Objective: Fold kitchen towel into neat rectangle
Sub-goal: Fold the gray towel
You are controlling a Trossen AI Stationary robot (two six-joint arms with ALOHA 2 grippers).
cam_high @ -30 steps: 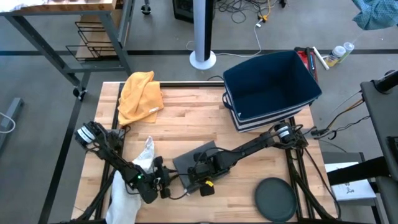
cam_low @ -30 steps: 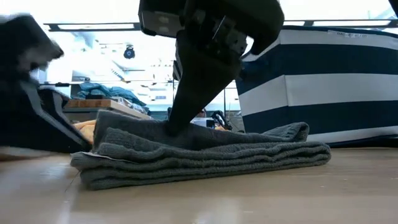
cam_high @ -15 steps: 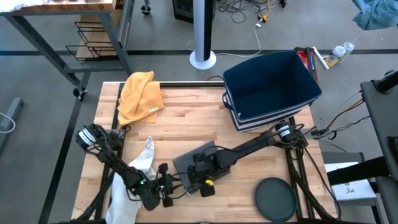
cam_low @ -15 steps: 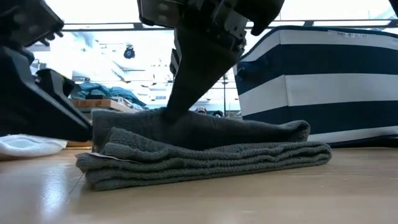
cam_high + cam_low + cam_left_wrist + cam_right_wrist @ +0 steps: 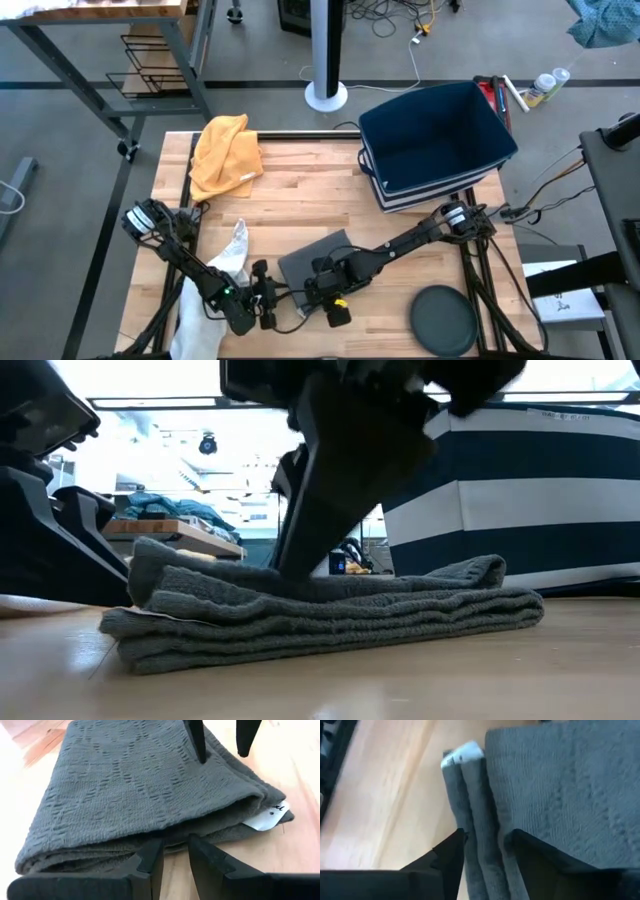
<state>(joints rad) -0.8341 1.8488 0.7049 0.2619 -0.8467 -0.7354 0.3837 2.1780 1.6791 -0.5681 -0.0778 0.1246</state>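
Note:
The dark grey kitchen towel [image 5: 303, 260] lies folded in several layers on the wooden table, a white label [image 5: 272, 815] sticking out at one corner. My right gripper [image 5: 487, 842] stands open over the towel's near edge, pointing steeply down. Its fingers straddle the stacked edges beside the label [image 5: 462, 754]. My left gripper [image 5: 174, 851] sits low by the towel's near left side, open by a narrow gap. Its tips are just short of the towel's rounded fold [image 5: 100, 852]. I cannot tell whether they touch it. My right gripper comes from above, slanting down, jaws apart. One fingertip [image 5: 200, 756] rests on the towel's top layer near the label corner; the other fingertip [image 5: 243, 750] stands just off that edge. Nothing is pinched. The towel [image 5: 330, 620] lies on the table.
An orange cloth [image 5: 225, 155] lies at the far left and a white cloth [image 5: 231, 252] beside the left arm. A blue-and-white striped bin [image 5: 435, 145] stands at the far right, and a dark round disc [image 5: 443, 320] lies at the near right.
My right gripper has opened and let go of the towel's top layer, and has shifted a little toward the table's near edge. One end of the released layer still stands raised off the stack.

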